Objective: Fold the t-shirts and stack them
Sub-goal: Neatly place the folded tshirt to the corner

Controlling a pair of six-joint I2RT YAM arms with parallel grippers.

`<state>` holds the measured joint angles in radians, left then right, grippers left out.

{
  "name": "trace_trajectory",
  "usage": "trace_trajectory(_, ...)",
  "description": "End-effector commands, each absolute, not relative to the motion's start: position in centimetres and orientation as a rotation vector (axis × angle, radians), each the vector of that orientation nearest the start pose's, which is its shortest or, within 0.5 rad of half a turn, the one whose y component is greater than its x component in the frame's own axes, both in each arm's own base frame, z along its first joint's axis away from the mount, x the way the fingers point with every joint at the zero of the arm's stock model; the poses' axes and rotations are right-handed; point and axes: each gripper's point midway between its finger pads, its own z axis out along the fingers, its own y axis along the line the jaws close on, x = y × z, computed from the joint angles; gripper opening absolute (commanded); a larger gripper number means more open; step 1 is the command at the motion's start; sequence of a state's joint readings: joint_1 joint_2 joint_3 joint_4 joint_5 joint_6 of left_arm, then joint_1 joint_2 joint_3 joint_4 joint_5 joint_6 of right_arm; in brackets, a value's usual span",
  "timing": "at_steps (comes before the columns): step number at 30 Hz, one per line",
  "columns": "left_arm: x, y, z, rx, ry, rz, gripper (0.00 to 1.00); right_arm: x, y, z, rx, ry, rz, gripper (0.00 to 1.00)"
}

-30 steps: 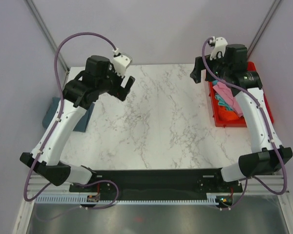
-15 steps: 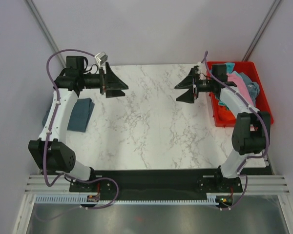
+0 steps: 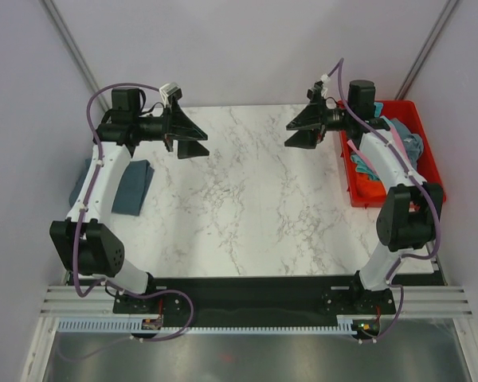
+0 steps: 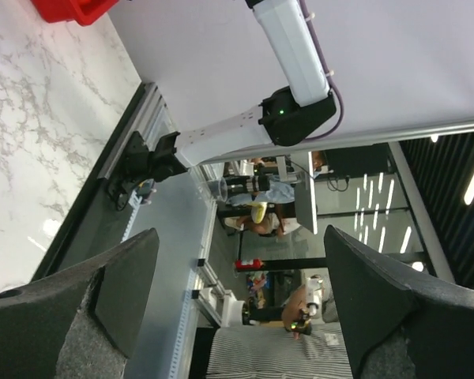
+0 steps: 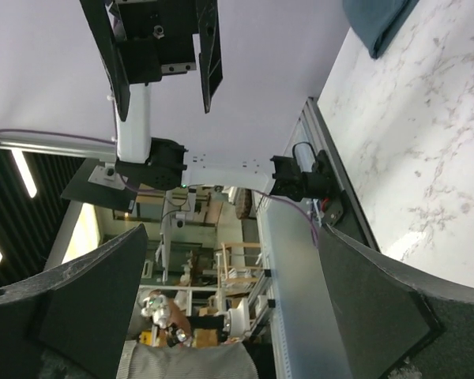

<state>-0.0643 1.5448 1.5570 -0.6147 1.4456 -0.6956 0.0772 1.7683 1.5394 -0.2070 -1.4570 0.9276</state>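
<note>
A folded dark slate-blue t-shirt point(image 3: 132, 187) lies at the table's left edge; a corner of it shows in the right wrist view point(image 5: 379, 24). Pink point(image 3: 389, 137) and teal point(image 3: 411, 146) t-shirts lie crumpled in the red bin point(image 3: 424, 163) at the right. The orange one is partly hidden. My left gripper point(image 3: 193, 139) is open and empty, raised above the table's far left, pointing inward point(image 4: 233, 308). My right gripper point(image 3: 301, 134) is open and empty, raised above the far right, facing the left one point(image 5: 229, 308).
The white marble table point(image 3: 255, 199) lies between the arms. The red bin's corner shows in the left wrist view point(image 4: 71, 9). Metal frame posts stand at the back corners. A black rail runs along the near edge point(image 3: 255, 288).
Both arms turned their grippers to face each other across the table. The right gripper has lifted slightly since half a second ago. The bin's shirts came into fuller view.
</note>
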Motion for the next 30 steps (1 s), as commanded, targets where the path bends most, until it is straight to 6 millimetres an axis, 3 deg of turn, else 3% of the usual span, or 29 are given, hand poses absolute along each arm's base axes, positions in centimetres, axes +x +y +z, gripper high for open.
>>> trace_trajectory(1,28.0,-19.5,38.8,0.384,2.056,-1.917,0.94,35.9,20.3,36.6,-0.338,1.997,1.893,0.98)
trace_trajectory(2,28.9,-19.4,38.3,0.313,2.106,-1.785,0.94,36.8,19.9,37.1,-0.310,1.963,1.809,0.98)
trace_trajectory(4,29.9,-19.5,36.5,0.436,2.116,-1.492,0.92,38.0,19.2,37.2,-0.247,1.948,1.696,0.98)
trace_trajectory(5,31.5,-18.7,35.9,0.437,2.141,-1.265,0.92,38.4,18.6,37.2,-0.218,1.953,1.630,0.98)
trace_trajectory(6,31.8,-18.0,34.8,0.478,2.162,-1.127,0.92,40.2,17.7,37.4,-0.291,1.900,1.411,0.98)
trace_trajectory(8,33.3,-16.3,33.2,0.453,2.204,-0.844,0.95,40.1,16.7,35.0,-0.260,2.034,1.244,0.98)
trace_trajectory(9,34.0,-15.4,32.7,0.468,2.204,-0.723,0.95,41.7,15.1,34.6,-0.301,2.026,1.006,0.98)
trace_trajectory(10,34.4,-15.0,32.1,0.464,2.215,-0.609,0.96,41.6,14.1,33.4,-0.296,2.079,0.892,0.98)
trace_trajectory(12,35.7,-11.7,30.5,0.392,2.248,-0.317,0.98,41.8,13.1,33.0,-0.327,2.083,0.716,0.98)
trace_trajectory(13,36.3,-10.8,30.4,0.359,2.237,-0.235,0.99,42.8,10.7,33.1,-0.282,2.076,0.489,0.98)
trace_trajectory(14,36.7,-8.5,29.8,0.270,2.252,-0.085,0.99,43.0,9.6,33.2,-0.255,2.064,0.403,0.98)
trace_trajectory(15,36.8,-7.8,29.6,0.246,2.246,-0.041,0.99,43.1,8.3,31.3,-0.212,2.092,0.322,0.98)
trace_trajectory(16,37.5,-7.5,30.2,0.194,2.202,-0.031,0.99,44.4,5.9,32.0,-0.126,2.018,0.167,0.98)
trace_trajectory(17,37.7,-6.8,28.7,0.161,2.201,0.013,0.99,43.8,4.4,33.7,-0.071,1.933,0.090,0.98)
trace_trajectory(18,37.3,-6.6,30.2,0.135,2.120,0.004,0.99,43.4,3.3,30.1,-0.034,1.959,0.027,0.98)
trace_trajectory(19,38.9,-6.9,32.3,0.109,1.971,-0.024,0.99,43.9,2.4,33.4,-0.004,1.786,-0.017,0.98)
trace_trajectory(20,38.0,-7.3,31.4,0.121,1.938,-0.064,0.98,43.6,2.4,30.7,-0.035,1.798,-0.038,0.98)
trace_trajectory(21,38.1,-7.8,31.6,0.133,1.897,-0.092,0.88,44.0,2.4,32.1,-0.041,1.715,-0.035,0.98)
trace_trajectory(22,38.4,-8.6,31.6,0.156,1.868,-0.125,0.75,44.1,2.6,31.6,-0.049,1.720,-0.030,0.97)
trace_trajectory(24,39.0,-8.7,31.4,0.107,1.869,-0.140,0.24,44.4,3.1,31.5,-0.041,1.729,0.002,0.77)
trace_trajectory(25,39.5,-8.4,31.1,0.072,1.883,-0.123,0.05,44.6,3.2,30.5,-0.022,1.769,0.020,0.02)
trace_trajectory(26,39.6,-8.6,31.1,0.075,1.883,-0.136,0.02,44.6,3.2,30.6,-0.023,1.776,0.019,0.00)
trace_trajectory(28,39.6,-9.1,31.4,0.108,1.876,-0.154,0.07,44.6,3.3,30.7,0.032,1.777,0.052,0.00)
trace_trajectory(29,39.7,-9.4,32.1,0.122,1.863,-0.173,0.26,44.7,3.6,30.6,0.018,1.779,0.067,0.55)
trace_trajectory(30,39.7,-9.7,32.4,0.141,1.858,-0.182,0.78,44.7,4.1,30.6,-0.006,1.780,0.094,0.89)
